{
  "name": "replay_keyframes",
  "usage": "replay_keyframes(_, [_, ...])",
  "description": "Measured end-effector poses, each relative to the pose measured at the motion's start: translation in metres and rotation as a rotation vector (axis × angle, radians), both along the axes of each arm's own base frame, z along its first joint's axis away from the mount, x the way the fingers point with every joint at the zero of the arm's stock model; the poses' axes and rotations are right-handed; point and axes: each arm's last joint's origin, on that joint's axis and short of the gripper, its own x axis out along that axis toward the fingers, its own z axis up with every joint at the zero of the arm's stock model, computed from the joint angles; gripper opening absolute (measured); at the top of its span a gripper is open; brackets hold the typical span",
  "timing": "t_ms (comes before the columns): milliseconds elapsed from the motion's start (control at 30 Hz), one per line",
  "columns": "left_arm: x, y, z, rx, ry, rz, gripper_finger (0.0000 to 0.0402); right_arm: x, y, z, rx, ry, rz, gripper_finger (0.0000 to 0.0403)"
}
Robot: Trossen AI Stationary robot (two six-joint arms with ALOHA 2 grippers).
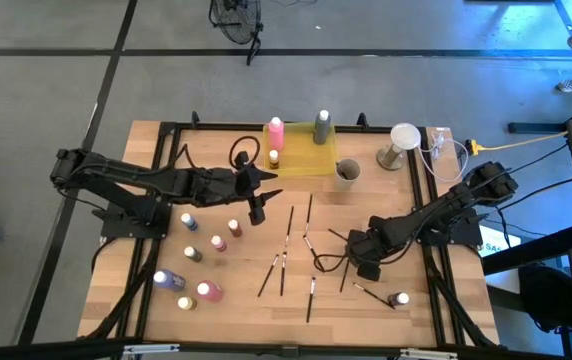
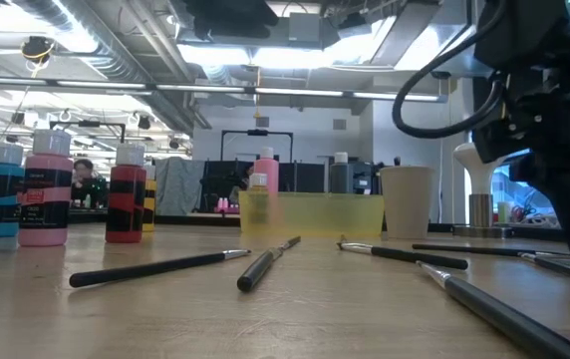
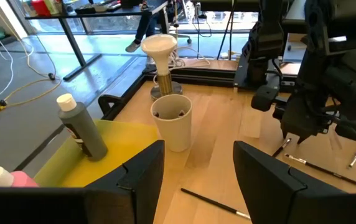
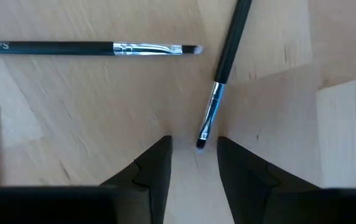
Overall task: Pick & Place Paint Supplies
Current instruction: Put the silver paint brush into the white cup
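Paintbrush tip [image 4: 201, 142] between right pincer [image 4: 193, 163] fingers

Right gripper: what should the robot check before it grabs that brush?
1. Right gripper open: ok, fingers apart with only the brush tip between them.
2. Brush lined up: ok, its tip points into the gap.
3. Brush lying free on the table: ok, other brushes lie apart.
4. Cup upright: ok.
5. Left gripper out of the way: ok, open and empty near the tray.
6. Fingers low enough to grip: ok.
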Motion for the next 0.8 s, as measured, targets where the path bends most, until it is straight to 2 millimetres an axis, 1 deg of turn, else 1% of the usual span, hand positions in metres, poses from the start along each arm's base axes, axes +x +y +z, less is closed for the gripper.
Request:
replay_keyframes(167, [0.000,-0.002,0.000,-0.011,-0.008,-0.003,0.0187,0.000,0.000,-0.001,-0.001,0.003,-0.002,0.0132])
replay_keyframes(300, [0.000,-0.006,0.000,-0.017,-0.007,-0.031,0.0187,0.001,-0.003,-0.001,0.020,0.012,-0.015,0.0122])
replay_keyframes(467, [0.000,-0.012,0.000,-0.043,-0.007,-0.092,0.0187,0.003,-0.006,-0.001,0.034,0.018,-0.032,0.0110])
replay_keyframes(800, [-0.002,-0.028,0.000,-0.050,-0.002,-0.167,0.0187,0.003,-0.007,-0.002,0.047,0.024,-0.036,0.0103])
